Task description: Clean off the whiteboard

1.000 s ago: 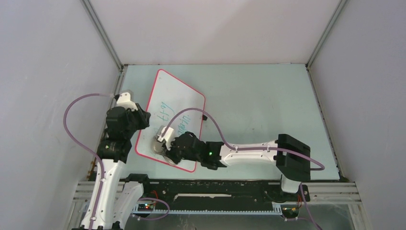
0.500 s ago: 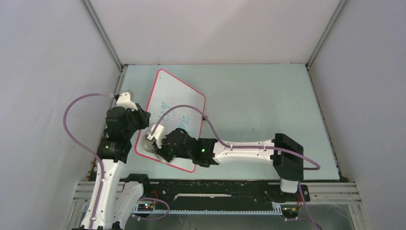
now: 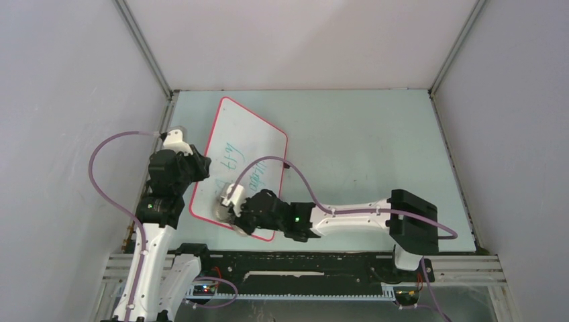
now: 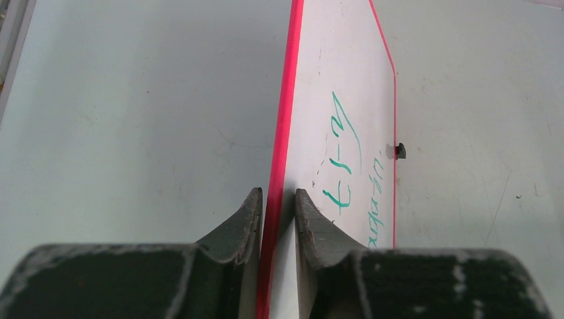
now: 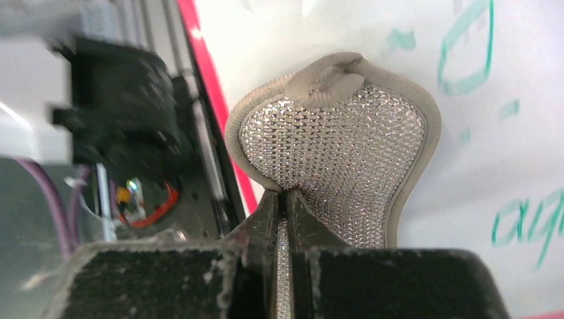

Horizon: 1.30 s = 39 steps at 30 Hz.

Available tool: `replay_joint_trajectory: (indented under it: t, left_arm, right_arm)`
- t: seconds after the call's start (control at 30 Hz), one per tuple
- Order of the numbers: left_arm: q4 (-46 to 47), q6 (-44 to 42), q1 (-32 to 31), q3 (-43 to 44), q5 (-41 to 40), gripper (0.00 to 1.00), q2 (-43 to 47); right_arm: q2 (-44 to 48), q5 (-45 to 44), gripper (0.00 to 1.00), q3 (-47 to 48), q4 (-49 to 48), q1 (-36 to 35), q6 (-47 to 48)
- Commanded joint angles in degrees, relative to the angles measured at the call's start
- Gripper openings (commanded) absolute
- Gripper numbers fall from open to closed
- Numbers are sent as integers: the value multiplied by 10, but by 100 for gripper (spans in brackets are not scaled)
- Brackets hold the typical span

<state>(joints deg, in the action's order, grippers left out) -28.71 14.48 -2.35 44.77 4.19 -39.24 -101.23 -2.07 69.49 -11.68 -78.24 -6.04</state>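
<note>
- Jaws of the left gripper (image 4: pixel 278 201) were nearly shut, pinched on the red rim of the whiteboard (image 4: pixel 346 100), with one finger on each face of the board.
- Jaws of the right gripper (image 5: pixel 282 196) were pressed together on a grey pad (image 5: pixel 332 153). They clamped its lower middle, so the knobbly cloth spread out wide beyond the fingertips.
- From above, the whiteboard (image 3: pixel 249 137) rested askew on the table (image 3: pixel 362 147), its long sides slanting, and most of the bare tabletop lay to its right.
- The left gripper (image 3: pixel 198 168) met the whiteboard at the middle of its left long edge.
- That edge was raised off the table.
- The pad (image 3: pixel 222 208) sat on the whiteboard's near end, close to its left rim, with the right gripper (image 3: pixel 232 209) over it and the right arm reaching in across the board's near right corner.
- Green handwriting (image 4: pixel 346 166) ran along the middle of the whiteboard, between the pad and the far end.
- In the right wrist view, more green strokes (image 5: pixel 465 60) showed on the white surface just right of the pad, and the red rim (image 5: pixel 213 106) passed just left of it.
- A small black clip (image 4: pixel 400 151) sat on the whiteboard's right edge.
- The white surface beyond the writing, toward the far end, looked clean.
</note>
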Motion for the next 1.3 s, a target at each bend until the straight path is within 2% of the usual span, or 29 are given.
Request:
replay_joint_trajectory:
  t: [0.0,0.2,0.37,0.57,0.67,0.8,0.93,1.17,1.27]
  left_arm:
    - [-11,10,-5,-9,-5,0,4]
    - [-20,12,-6,-7,-18,0,5]
    - [-54,12,-27,8,-71,0,12]
    - [-59,16,-37,-1,-77,0,16]
    - [-58,7,-39,-2,-92,0,18]
    - [-56,1,-39,-1,-94,0,16]
    - [-46,-1,-39,-8,-86,0,14]
    - [-38,-1,-38,-10,-73,0,11]
    - [-36,-2,-39,-12,-68,0,10]
  right_arm:
    - [21,-38,0,-101,49,12,-28]
    - [20,-88,0,-103,30,-30,-6]
    - [3,-101,0,-20,16,-37,18]
    - [-34,-73,0,116,41,-44,57]
    - [-34,-59,0,133,35,-44,58]
    - [-27,-27,0,103,17,-23,29]
    - [-7,-3,0,32,6,9,-19]
    - [26,-34,0,-117,3,33,-70]
    - [31,-36,0,-144,5,47,-91]
